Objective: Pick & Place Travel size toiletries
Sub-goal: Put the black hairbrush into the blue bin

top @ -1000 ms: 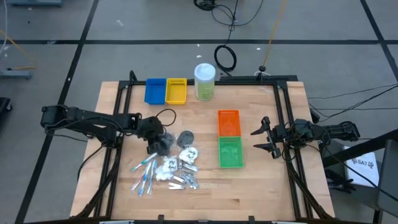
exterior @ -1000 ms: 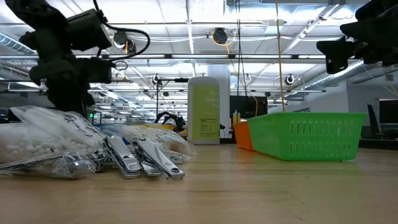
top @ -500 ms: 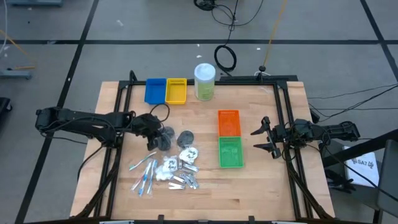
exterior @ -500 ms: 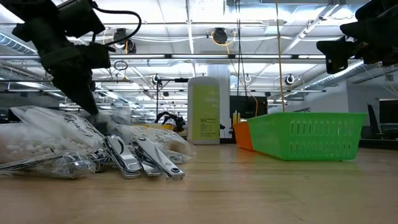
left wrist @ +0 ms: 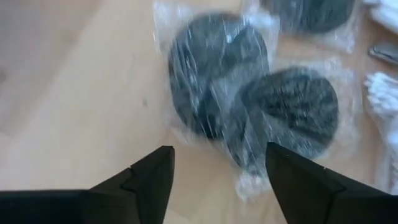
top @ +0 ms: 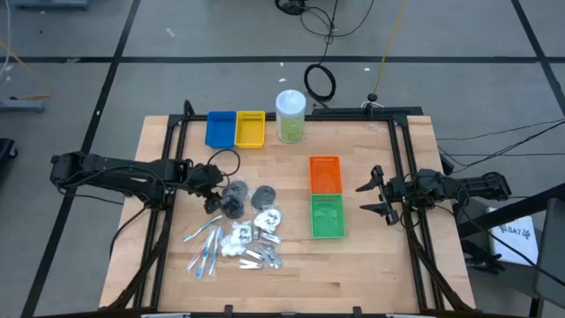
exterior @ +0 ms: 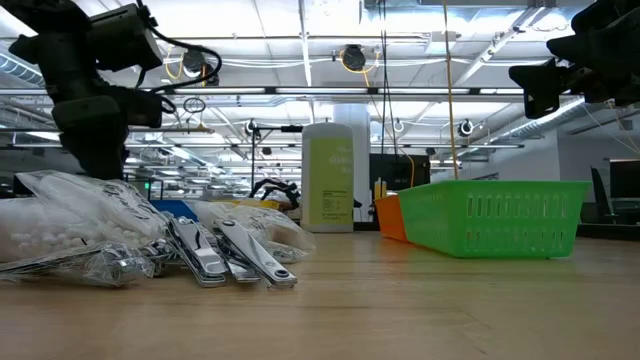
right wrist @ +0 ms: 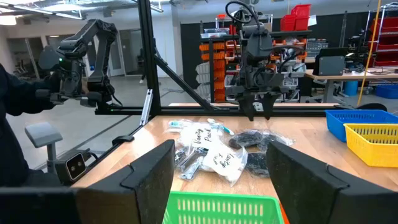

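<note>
Change since a second ago: left gripper [top: 214, 188] has pulled back off the dark grey round pads in clear wrap [top: 235, 197] and spread its fingers; it was closed down over them before.
Left gripper now: hovers just left of the pads, jaws apart with nothing between them; its wrist view shows two overlapping wrapped pads [left wrist: 249, 102] lying on the table beyond the two fingertips [left wrist: 152, 168].
Right gripper [top: 378, 195]: unmoved, waits beside the right edge of the green mesh plastic tray [top: 327, 216], jaws spread and empty.
Toiletries pile: on the light wooden table [top: 371, 265], left of the green tray; slim blue-green-white sticks in clear wrap [top: 205, 248], white crinkly packets [top: 267, 219], small silvery metal pieces [exterior: 230, 255] in front.
Third pad [top: 263, 195]: lies just right of the wrapped pair.
Trays: orange mesh tray [top: 325, 173] touches the green one's far side; blue tray [top: 220, 128] and yellow tray [top: 250, 128] stand side by side at the far edge.
Jar: tall clear jar with white lid [top: 290, 116], right of the yellow tray.
</note>
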